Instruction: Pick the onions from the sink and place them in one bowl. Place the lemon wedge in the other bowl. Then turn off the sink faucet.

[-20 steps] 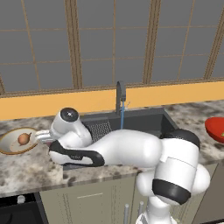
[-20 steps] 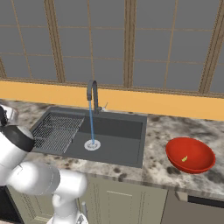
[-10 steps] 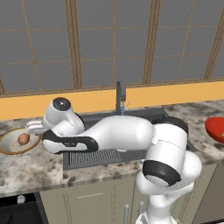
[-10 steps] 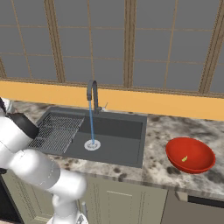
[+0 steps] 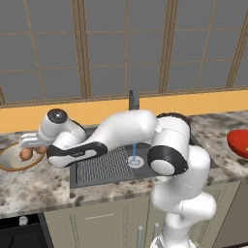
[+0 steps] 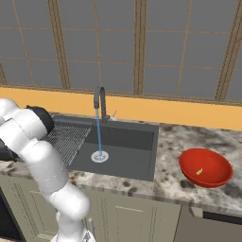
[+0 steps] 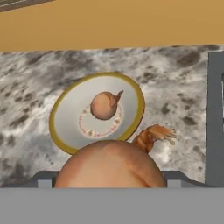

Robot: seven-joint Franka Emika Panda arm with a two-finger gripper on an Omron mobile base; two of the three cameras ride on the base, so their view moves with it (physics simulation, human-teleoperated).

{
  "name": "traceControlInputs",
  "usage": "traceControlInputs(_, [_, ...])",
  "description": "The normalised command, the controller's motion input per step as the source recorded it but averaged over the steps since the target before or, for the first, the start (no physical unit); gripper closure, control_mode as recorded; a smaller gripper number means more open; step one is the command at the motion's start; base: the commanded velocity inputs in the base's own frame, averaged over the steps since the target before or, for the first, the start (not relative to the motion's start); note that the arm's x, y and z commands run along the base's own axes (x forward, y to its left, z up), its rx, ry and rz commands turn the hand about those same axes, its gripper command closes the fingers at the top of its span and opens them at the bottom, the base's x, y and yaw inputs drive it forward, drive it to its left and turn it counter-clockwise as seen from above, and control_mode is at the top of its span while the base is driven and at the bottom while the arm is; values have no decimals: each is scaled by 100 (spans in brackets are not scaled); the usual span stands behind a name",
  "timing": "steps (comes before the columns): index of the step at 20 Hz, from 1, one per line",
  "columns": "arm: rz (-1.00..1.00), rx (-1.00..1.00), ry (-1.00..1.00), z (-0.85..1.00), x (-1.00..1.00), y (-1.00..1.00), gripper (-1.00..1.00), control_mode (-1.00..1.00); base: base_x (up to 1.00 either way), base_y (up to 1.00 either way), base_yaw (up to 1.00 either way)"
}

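My gripper (image 5: 39, 147) is shut on one onion (image 7: 109, 162), which hides the fingertips in the hand view. It hovers at the right rim of the beige bowl (image 5: 8, 163), which sits on the counter left of the sink (image 6: 124, 150). The other onion (image 7: 104, 105) lies in the middle of that bowl (image 7: 60, 117). At the far right stands the red bowl (image 6: 206, 167) with the lemon wedge (image 6: 199, 171) inside. Water (image 6: 99, 134) runs from the sink faucet (image 6: 100, 101) onto the drain.
The ribbed rack (image 6: 66, 138) covers the sink's left half. An orange wall strip and windows run behind the speckled counter (image 6: 170, 142). My own arm (image 5: 126, 128) arches over the rack and sink.
The arm's elbow and upper links have swung up and back over the sink. The hand with its onion has stayed beside the beige bowl, edging slightly over its rim.
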Motion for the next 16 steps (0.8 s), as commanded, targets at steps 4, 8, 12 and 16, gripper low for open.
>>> traceControlInputs(4, [-6,-14,-15,-27,13,36,100,-100,0,0,0])
traceControlInputs(8, [-14,-7,-3,-8,43,59,100,-100,0,0,0])
traceControlInputs(12, [-15,0,3,40,47,58,100,-100,0,0,0])
traceControlInputs(16, [-12,-1,5,31,45,66,-100,-100,0,0,0])
